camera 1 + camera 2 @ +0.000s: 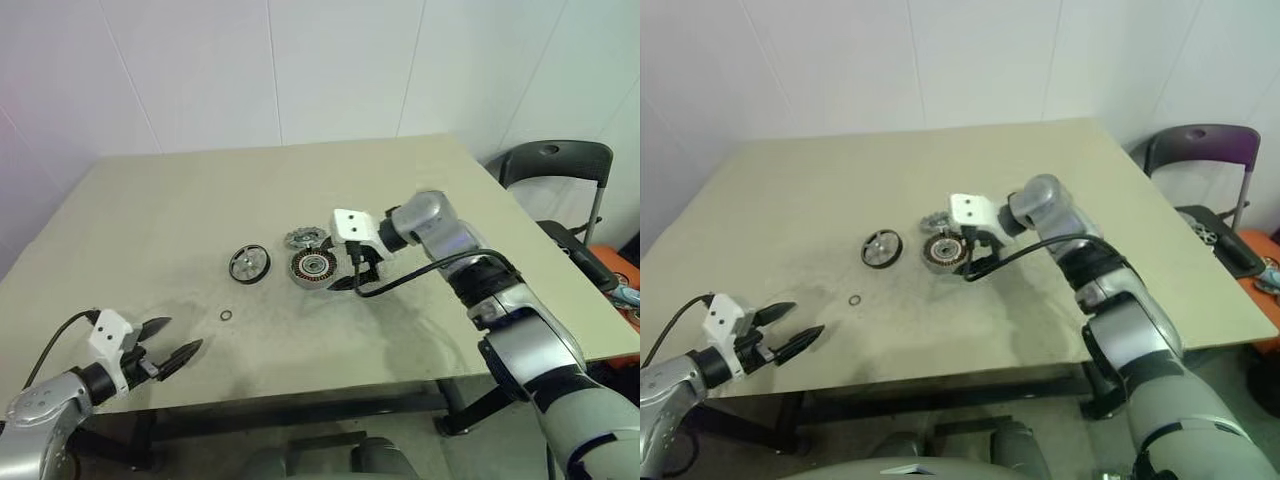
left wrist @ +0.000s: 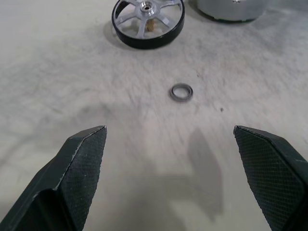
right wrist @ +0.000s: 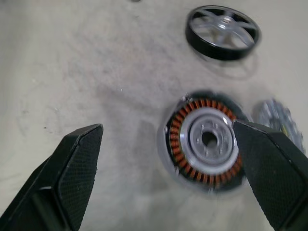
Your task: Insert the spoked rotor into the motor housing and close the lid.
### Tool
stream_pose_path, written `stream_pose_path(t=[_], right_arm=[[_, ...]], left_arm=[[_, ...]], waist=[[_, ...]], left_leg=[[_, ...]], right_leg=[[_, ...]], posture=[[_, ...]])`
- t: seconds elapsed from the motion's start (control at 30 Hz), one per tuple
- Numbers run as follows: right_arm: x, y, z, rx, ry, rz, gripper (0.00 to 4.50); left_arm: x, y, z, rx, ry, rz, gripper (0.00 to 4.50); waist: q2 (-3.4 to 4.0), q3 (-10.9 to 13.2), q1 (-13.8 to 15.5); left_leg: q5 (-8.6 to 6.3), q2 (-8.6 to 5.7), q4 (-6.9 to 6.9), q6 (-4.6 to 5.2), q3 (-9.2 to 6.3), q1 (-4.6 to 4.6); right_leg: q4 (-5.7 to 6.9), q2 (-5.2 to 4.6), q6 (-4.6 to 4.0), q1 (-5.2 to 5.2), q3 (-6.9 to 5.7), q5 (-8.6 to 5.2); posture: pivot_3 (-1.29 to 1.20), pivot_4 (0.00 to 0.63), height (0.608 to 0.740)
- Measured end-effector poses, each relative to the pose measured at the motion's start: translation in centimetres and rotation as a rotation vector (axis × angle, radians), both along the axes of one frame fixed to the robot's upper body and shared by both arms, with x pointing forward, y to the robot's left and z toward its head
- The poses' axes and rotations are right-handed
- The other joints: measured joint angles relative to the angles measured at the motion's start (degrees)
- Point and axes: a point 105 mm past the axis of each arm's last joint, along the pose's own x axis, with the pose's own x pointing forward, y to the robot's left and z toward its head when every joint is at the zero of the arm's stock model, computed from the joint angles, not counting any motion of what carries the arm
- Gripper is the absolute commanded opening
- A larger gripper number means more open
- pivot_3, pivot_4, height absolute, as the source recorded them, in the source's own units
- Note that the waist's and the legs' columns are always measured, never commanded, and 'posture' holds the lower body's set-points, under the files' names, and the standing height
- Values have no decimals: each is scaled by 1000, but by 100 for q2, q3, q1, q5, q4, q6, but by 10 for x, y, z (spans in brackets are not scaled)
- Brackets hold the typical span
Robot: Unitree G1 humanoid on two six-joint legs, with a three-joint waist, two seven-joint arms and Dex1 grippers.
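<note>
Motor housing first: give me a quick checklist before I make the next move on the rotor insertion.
1. Motor housing lying flat on the table, copper windings up, centre bore free: ok.
2. Spoked rotor free on the table, beside the housing, nothing gripping it: ok.
3. Lid off the housing, lying just behind it: ok.
4. Right end effector open, over the housing: ok.
5. Left end effector open, holding nothing, near the table's front edge: ok.
6. Small ring loose between the left end effector and the rotor, in the approach path: not ok.
</note>
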Motion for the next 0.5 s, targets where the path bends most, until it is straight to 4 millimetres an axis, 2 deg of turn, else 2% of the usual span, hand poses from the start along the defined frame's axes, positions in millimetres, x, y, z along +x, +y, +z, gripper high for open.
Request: stream_pose_path(t=[0.2,0.5], right_arm=[[7,9,-22,-151,-1,-17,4500],[14,24,-30,-194,-5,-59,4500]], left_arm=[[-5,-5,4,0,-26,13,4476],[-13,-10,3,-8,-29,35,4476]], waist=[[5,3,-19],[9,6,-17]], left_leg=[[0,-1,-2,0,-2,-2],[0,-1,-10,-1,-5,-4]], right_leg=[[3,2,-2,-6,1,1],[6,4,-4,-14,0,0]], posture=[[0,0,740],[0,0,740]])
